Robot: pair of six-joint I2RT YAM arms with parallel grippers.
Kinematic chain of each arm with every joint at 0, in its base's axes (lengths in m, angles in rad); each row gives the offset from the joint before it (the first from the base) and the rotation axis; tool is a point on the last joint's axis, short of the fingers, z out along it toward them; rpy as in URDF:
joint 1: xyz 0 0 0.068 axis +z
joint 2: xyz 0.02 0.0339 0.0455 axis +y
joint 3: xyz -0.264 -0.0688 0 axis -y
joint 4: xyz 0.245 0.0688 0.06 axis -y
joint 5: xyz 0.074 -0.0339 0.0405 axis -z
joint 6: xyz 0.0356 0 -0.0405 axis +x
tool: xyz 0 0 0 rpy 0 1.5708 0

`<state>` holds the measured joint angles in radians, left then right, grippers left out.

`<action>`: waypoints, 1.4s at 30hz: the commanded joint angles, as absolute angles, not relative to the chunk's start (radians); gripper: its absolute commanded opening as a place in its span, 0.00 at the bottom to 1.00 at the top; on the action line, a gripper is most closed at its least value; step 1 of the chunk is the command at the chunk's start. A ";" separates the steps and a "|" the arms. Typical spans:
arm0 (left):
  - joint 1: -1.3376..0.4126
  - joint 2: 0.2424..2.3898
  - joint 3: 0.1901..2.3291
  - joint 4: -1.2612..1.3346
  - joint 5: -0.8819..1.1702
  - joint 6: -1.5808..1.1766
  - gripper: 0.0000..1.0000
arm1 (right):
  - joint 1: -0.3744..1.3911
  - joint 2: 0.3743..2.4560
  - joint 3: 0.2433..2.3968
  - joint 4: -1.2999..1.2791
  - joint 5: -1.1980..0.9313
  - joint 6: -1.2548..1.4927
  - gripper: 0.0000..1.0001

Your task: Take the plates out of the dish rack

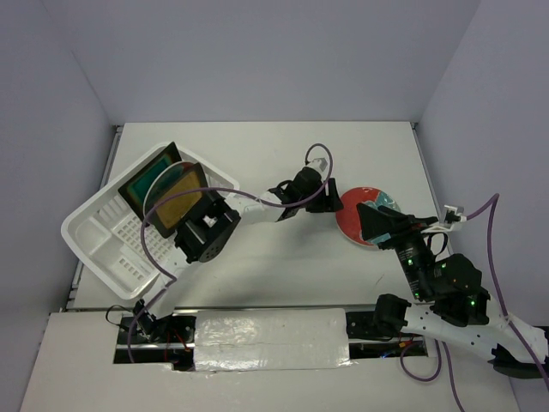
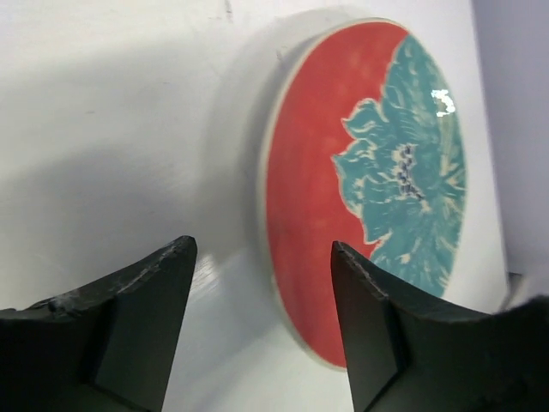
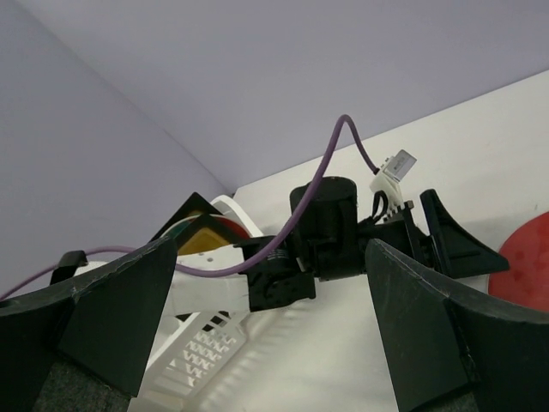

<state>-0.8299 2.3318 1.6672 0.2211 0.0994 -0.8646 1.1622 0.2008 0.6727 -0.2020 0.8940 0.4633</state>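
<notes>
One round red plate with a teal pattern lies flat on the table at the right; it also shows in the left wrist view. My left gripper is open and empty just left of its rim, its jaws wide apart over the table. My right gripper is open and empty, hovering over the plate's near right part. The white dish rack stands at the left and holds the teal-green square plate, the yellow square plate and a red round plate between them.
The right wrist view looks past its open jaws at the left arm's wrist, the rack and the red plate's edge. Purple cables trail from both arms. Grey walls enclose the table.
</notes>
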 commanded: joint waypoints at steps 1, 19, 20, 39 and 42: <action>-0.842 2.258 1.681 0.088 -0.030 -0.766 0.75 | 1.163 0.183 0.666 -0.169 0.900 0.456 0.98; -0.761 1.907 2.208 -0.762 -0.403 -0.061 0.71 | 1.163 0.181 0.655 -0.138 0.844 0.425 0.97; -0.726 1.892 2.229 -0.819 -0.381 -0.070 0.71 | 1.164 0.181 0.653 -0.135 0.842 0.425 0.97; -0.500 1.557 1.761 -1.037 -0.574 -0.029 0.72 | 1.163 0.169 0.643 -0.126 0.799 0.425 0.96; -0.457 1.549 1.701 -1.016 -0.526 -0.023 0.72 | 1.163 0.156 0.640 -0.123 0.792 0.425 0.96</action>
<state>-0.4942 1.5661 1.7454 -0.9989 -0.5056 -0.0479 1.1622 0.1703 0.6392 -0.1616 0.8024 0.4294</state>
